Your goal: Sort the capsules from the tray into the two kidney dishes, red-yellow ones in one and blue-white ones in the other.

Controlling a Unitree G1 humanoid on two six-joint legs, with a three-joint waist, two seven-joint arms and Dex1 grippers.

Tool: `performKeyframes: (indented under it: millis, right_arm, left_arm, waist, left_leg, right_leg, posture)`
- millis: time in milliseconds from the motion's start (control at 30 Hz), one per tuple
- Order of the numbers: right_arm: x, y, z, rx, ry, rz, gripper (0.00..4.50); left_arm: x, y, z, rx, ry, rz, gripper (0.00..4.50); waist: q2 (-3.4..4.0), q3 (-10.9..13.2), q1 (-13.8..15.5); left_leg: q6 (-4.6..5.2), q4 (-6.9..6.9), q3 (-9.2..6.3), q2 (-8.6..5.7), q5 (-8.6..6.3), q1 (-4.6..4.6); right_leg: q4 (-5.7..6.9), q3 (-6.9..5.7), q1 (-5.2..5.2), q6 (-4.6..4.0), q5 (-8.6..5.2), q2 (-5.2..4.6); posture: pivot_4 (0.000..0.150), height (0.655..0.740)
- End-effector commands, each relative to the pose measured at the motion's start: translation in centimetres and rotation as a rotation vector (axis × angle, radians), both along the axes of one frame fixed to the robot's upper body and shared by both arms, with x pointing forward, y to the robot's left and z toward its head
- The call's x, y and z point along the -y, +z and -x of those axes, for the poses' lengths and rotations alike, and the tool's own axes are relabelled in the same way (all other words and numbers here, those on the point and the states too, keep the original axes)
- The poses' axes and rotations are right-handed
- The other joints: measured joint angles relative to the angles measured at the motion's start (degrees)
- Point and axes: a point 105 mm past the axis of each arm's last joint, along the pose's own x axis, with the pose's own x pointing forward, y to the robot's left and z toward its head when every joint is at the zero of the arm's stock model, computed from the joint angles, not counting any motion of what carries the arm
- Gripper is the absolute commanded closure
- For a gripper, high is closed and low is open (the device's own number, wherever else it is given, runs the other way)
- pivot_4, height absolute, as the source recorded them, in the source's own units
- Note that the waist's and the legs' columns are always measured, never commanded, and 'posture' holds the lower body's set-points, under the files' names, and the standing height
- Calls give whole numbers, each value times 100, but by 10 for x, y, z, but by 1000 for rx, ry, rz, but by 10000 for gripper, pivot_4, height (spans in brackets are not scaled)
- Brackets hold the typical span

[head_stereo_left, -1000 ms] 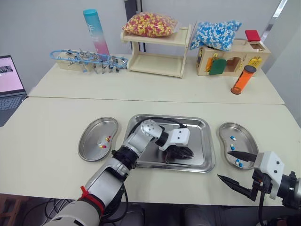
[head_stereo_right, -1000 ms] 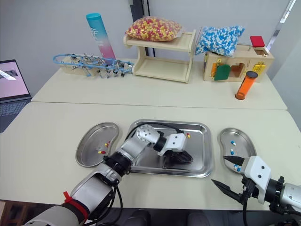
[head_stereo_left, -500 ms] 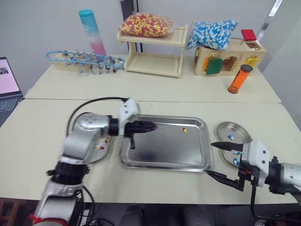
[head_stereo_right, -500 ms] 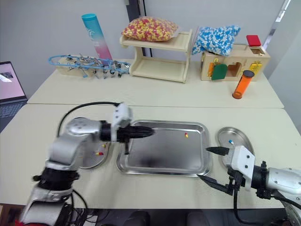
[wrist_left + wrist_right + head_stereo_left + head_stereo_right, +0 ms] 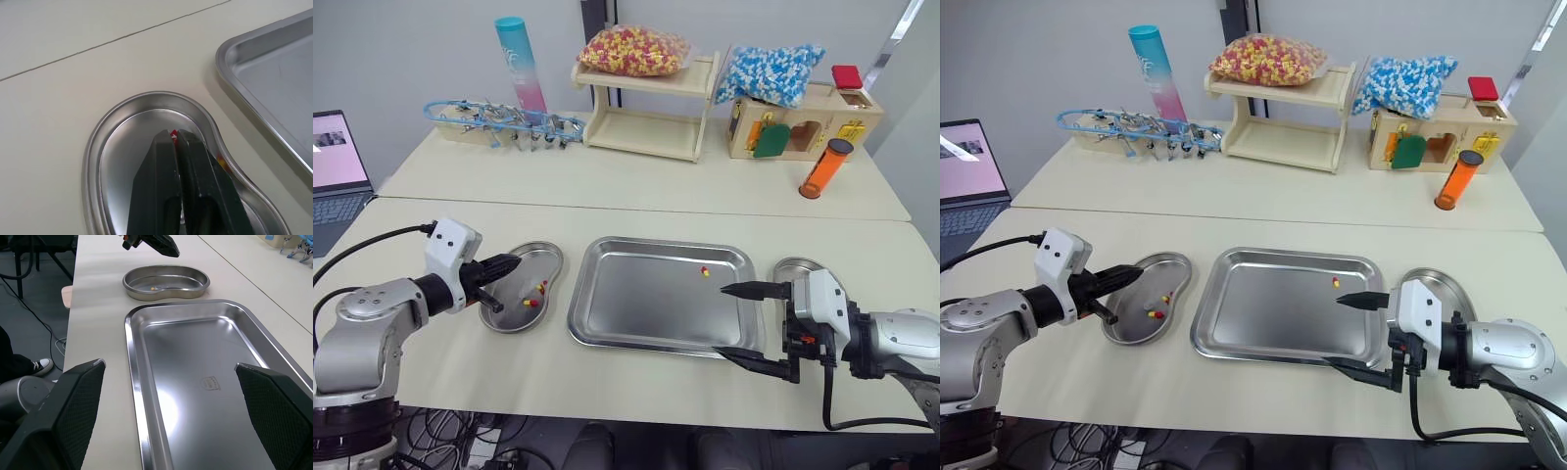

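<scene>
Stainless-steel tray (image 5: 636, 311) lies at the centre of the cream tabletop (image 5: 636, 384), flanked by two steel kidney dishes. The left kidney dish (image 5: 504, 315) lies just beside the tray's left edge. The right kidney dish (image 5: 1433, 282) lies just beside the tray's right edge and is partly hidden behind the right arm.

Left gripper (image 5: 513, 261) hovers over the left rim of the left kidney dish, pointing toward the tray. Its fingers (image 5: 195, 161) are drawn narrowly together. In the left wrist view, the red end of a pinched capsule (image 5: 172, 132) shows between their tips, above the dish floor.

Two dish capsules (image 5: 534, 296), red-yellow, lie apart on the floor of the left kidney dish near its notched side.

One tray capsule (image 5: 704, 272), also red-yellow, lies alone near the far right corner of the tray.

Right gripper (image 5: 721, 320) is held over the tray's right edge, pointing leftward across it. Its jaws are spread wide, one finger above the other, and nothing lies between them. The tray capsule lies just beyond its upper finger.

On a wooden rack (image 5: 646, 132) at the far side of the tabletop rests a bag of red-yellow capsules (image 5: 636, 49). A bag of blue-white capsules (image 5: 769, 73) lies beside it.
</scene>
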Motion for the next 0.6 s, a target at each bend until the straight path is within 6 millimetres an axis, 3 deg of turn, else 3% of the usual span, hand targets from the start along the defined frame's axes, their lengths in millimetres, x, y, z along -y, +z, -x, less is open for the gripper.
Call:
performKeyframes:
  millis: [33, 367, 600]
  right_arm:
    - [-1, 5, 2, 14, 20, 3, 0]
    - [0, 4, 0, 10, 9, 8, 0]
    - [1, 3, -1, 17, 3, 6, 0]
  left_arm:
    - [-12, 8, -1, 41, 57, -4, 37564]
    - [-20, 34, 4, 148, 78, 78, 6649]
    - [-49, 56, 27, 190, 132, 148, 6649]
  waist:
    - [0, 0, -8]
    - [0, 0, -22]
    - [0, 0, -26]
  left_leg:
    - [0, -1, 0, 1, 0, 0]
    - [0, -4, 6, 1, 0, -1]
    - [0, -6, 8, 1, 0, -1]
  right_leg:
    - [1, 0, -3, 0, 0, 1]
    - [4, 8, -10, -1, 0, 1]
    - [4, 12, -15, -1, 0, 1]
  posture:
    - [1500, 7400]
    - [1500, 7400]
    - [1500, 7400]
